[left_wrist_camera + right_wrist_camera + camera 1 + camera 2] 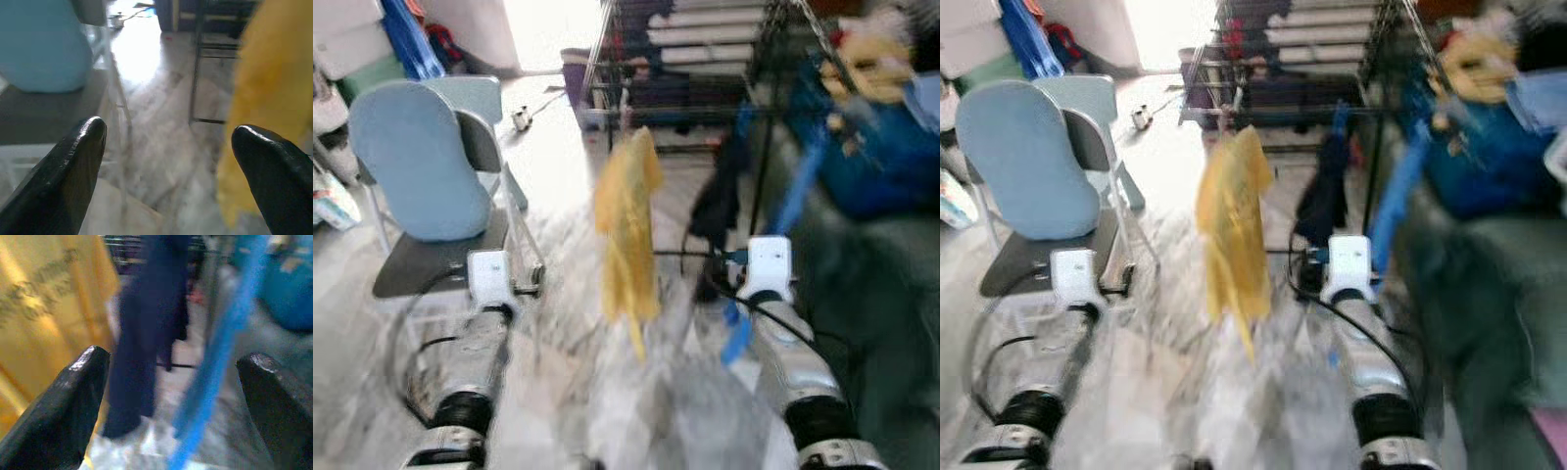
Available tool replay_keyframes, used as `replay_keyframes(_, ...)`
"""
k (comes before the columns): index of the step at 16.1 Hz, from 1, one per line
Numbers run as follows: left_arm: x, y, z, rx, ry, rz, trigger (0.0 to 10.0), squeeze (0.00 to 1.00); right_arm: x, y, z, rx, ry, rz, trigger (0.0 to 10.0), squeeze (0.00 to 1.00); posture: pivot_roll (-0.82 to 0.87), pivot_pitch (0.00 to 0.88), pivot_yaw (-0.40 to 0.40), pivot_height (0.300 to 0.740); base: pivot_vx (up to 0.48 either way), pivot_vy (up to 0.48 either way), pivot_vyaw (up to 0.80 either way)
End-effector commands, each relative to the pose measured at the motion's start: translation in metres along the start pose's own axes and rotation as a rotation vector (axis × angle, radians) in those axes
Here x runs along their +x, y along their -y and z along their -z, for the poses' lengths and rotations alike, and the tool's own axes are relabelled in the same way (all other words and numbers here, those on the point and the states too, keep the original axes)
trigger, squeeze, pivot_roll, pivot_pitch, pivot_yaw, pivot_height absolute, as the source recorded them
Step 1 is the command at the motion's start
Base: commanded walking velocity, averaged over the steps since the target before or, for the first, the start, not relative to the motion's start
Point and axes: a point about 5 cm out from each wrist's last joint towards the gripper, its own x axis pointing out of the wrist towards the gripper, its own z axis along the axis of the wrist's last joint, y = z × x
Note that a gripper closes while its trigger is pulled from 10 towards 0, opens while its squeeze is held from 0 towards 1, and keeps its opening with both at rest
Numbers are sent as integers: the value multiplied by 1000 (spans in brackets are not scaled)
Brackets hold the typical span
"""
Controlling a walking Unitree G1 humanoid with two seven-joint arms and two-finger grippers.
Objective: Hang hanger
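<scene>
Yellow garment (626,230) hangs between both open, empty pincers.

pale marbled floor (558,323) lay before me — glare poured in from the far doorway (543,29). a grey folding chair (431,186) with a blue cushion stood at my left.

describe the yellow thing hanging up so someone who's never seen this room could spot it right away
Start at the dark metal drying rack across the back of the room. From its near rail, right of the pale blue chair, hangs a yellow garment. Its neighbours on that rail are dark navy and blue.
</scene>
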Motion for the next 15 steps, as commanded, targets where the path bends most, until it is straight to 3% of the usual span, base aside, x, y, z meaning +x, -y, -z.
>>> replay_keyframes(1,0,-8,-3,16,7,-24,10000,0,2,-6,-6,1,24,-23,10000,0,-104,0,60,740,-330,0,0)
replay_keyframes(15,-2,-14,-4,21,13,-53,10000,0,2,-16,-7,1,49,-66,10000,0,-81,0,59,740,-303,0,0)
